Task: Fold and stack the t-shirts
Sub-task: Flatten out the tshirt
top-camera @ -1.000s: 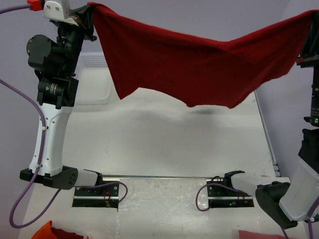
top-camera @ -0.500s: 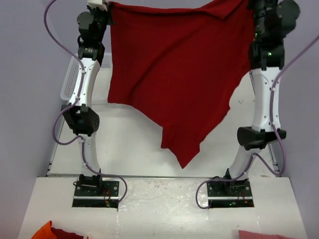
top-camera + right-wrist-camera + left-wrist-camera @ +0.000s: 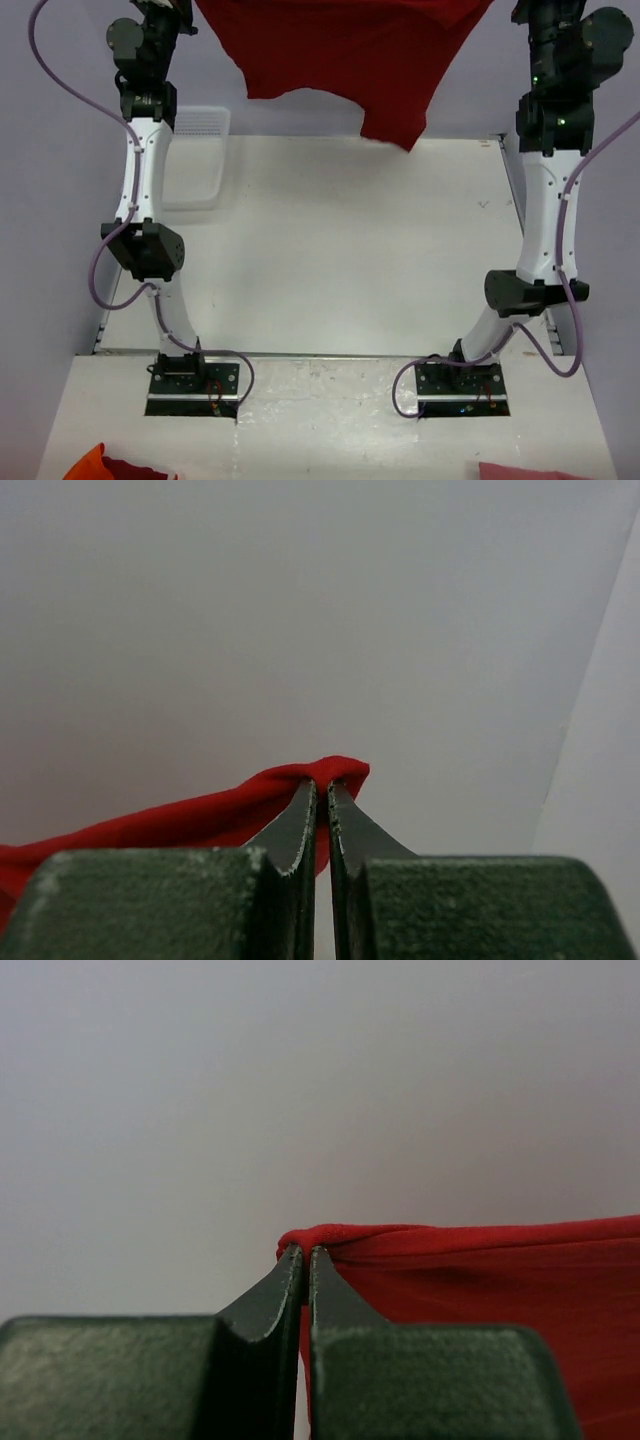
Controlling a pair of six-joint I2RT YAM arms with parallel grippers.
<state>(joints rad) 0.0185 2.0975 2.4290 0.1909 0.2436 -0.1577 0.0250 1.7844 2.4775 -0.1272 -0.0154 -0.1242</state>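
The dark red t-shirt hangs spread between my two arms, high over the far end of the table; its lower edge dangles just above the table's far edge. Its top runs out of the top view. My left gripper is shut on one corner of the shirt, the cloth stretching off to the right. My right gripper is shut on the other corner of the shirt, the cloth trailing to the left. Both arms are stretched far forward. No neck label shows.
A white mesh basket lies at the table's far left, beside the left arm. The white table spreads below the shirt. Red and orange cloth shows at the near left edge, pink cloth at the near right.
Both arms have stretched farther forward. The shirt has gone with them from over the middle of the table to its far end, still held at both corners.
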